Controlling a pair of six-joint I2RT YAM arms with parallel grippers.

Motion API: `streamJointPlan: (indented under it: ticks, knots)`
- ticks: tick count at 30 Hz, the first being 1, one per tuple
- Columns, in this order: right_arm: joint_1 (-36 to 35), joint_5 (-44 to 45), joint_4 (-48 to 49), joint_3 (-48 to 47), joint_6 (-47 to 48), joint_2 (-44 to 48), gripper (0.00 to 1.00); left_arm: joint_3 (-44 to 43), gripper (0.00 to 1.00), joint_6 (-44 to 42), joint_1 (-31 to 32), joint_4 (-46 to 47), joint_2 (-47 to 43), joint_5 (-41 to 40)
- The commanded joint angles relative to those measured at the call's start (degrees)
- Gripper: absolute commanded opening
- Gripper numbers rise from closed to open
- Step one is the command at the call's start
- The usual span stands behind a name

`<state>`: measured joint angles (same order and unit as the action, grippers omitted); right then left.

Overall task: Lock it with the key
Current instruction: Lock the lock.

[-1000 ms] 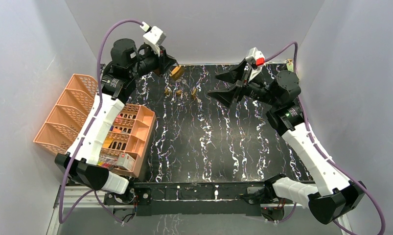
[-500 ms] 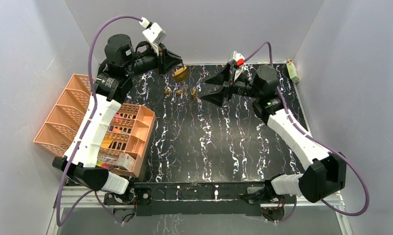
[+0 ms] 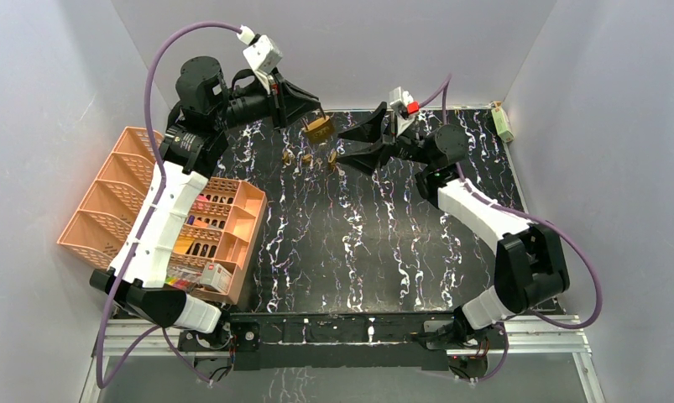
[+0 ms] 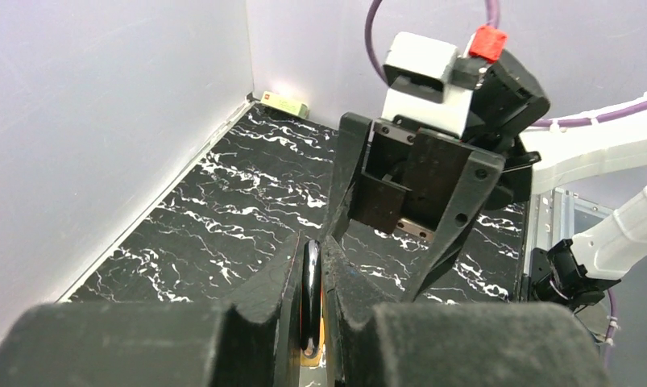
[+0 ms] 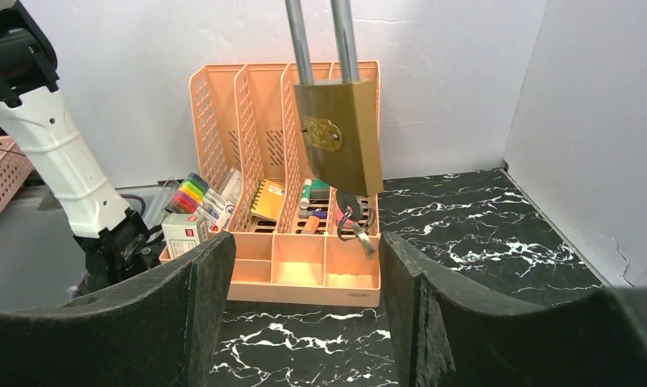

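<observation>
**Operator:** Status?
**Tech:** Left claw (image 3: 310, 115) clamps the padlock (image 3: 319, 128) shackle, aloft at 12 o'clock over the worktop (image 3: 384, 252). Key (image 5: 354, 219) hangs beneath. Right claw (image 3: 344, 149) is wide, at padlock's 3 o'clock.
**Operator:** Hazard?
**Tech:** The dangling key may swing, causing a missed grasp.

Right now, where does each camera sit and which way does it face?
Top external: overhead behind the bases, looking down at the black marbled table; both arms show.
Left wrist: faces the open right gripper; own shut fingers show.
Right wrist: faces the orange plastic organiser; own fingers show.
Shared by all three: the rectangular brass padlock.
</observation>
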<state>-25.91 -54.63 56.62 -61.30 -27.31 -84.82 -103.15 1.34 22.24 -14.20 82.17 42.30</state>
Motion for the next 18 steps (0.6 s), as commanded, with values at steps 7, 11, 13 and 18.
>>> streamJointPlan:
  ticks: [7, 11, 13, 18]
  knots:
    - [-1.4, 0.7, 8.4, -4.6, -3.0, -2.9, 0.72, -1.7, 0.0, 2.8, 0.1, 8.5, -2.8, 2.8]
    - [-2.7, 0.9, 8.3, -5.7, -2.7, -4.5, 0.72, -1.7, 0.0, 3.4, 0.1, 9.3, -2.5, 3.1]
    - [-3.0, 1.0, 8.3, -6.3, -2.7, -5.3, 0.72, -1.6, 0.0, 3.5, 0.1, 9.5, -2.4, 3.2]
    - [-3.8, 1.4, 8.5, -8.2, -3.1, -7.6, 0.63, -1.8, 0.0, 3.4, 0.1, 9.6, -2.4, 3.2]
